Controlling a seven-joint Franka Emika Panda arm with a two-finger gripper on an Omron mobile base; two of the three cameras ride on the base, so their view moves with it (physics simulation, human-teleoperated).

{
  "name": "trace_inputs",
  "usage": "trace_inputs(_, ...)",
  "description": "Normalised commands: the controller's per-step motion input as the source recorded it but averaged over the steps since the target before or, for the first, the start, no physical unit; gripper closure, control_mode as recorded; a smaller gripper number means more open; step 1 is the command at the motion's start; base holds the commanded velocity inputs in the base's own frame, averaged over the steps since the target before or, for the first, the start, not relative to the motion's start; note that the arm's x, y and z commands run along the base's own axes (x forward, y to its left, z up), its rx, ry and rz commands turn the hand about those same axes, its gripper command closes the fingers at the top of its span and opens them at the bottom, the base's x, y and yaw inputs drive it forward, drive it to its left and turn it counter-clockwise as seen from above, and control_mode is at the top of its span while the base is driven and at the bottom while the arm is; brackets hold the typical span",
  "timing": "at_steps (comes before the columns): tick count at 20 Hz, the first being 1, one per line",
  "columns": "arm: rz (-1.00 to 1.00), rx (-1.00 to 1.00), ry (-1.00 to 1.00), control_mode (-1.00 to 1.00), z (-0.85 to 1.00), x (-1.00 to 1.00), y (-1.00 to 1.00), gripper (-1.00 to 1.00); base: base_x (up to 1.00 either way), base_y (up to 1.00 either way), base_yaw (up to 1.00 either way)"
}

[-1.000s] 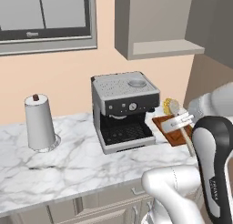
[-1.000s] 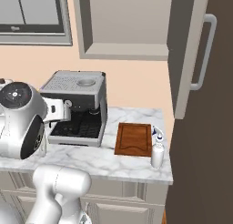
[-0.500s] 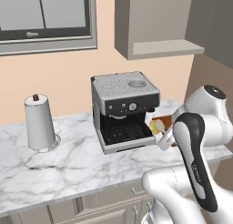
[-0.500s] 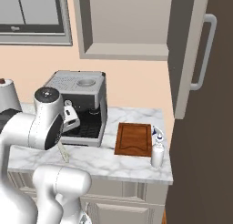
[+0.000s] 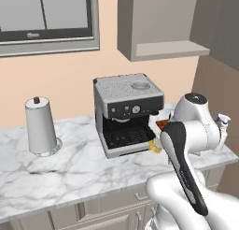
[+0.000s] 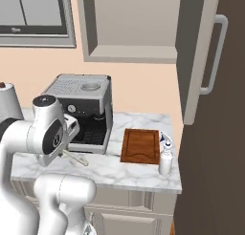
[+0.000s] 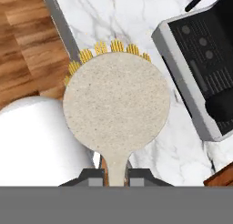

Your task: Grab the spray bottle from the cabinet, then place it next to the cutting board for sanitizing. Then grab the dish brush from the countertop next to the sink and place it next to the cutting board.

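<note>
The dish brush (image 7: pixel 116 100), a round whitish head fringed with yellow bristles, has its handle pinched between the fingertips of my gripper (image 7: pixel 116 174), which is shut on it. The gripper (image 6: pixel 70 136) hangs over the white marble countertop (image 6: pixel 110 169) in front of the coffee machine, and the brush (image 6: pixel 76 157) slants down from it. The reddish-brown cutting board (image 6: pixel 140 145) lies flat to the right of the machine. The small white spray bottle (image 6: pixel 165 157) stands upright at the board's right edge. In the left base view my arm covers most of the board, while the brush's yellow part (image 5: pixel 155 147) and the bottle (image 5: pixel 223 124) peek past it.
A grey coffee machine (image 6: pixel 81 110) stands at the back of the counter. A white paper-towel roll (image 5: pixel 41 126) is at the left. The grey-taupe wall cabinet (image 6: pixel 129 28) hangs above with its shelf niche. A tall dark panel with a handle (image 6: pixel 213 57) bounds the counter's right end.
My arm has folded and its elbow has swung to the right. The brush, still gripped, has come lower over the counter in front of the coffee machine.
</note>
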Motion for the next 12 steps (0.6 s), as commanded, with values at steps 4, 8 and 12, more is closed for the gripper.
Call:
trace_inputs(4,0.5,-0.23,0.06,-1.0,-0.29,0.02,-0.31,1.0,0.0,0.0,0.0)
trace_inputs(8,0.42,-0.09,0.08,-1.0,-0.28,0.0,-0.51,1.0,0.0,0.0,0.0)
trace_inputs(12,0.18,-0.01,0.02,-1.0,-0.25,0.0,-0.44,1.0,0.0,0.0,0.0)
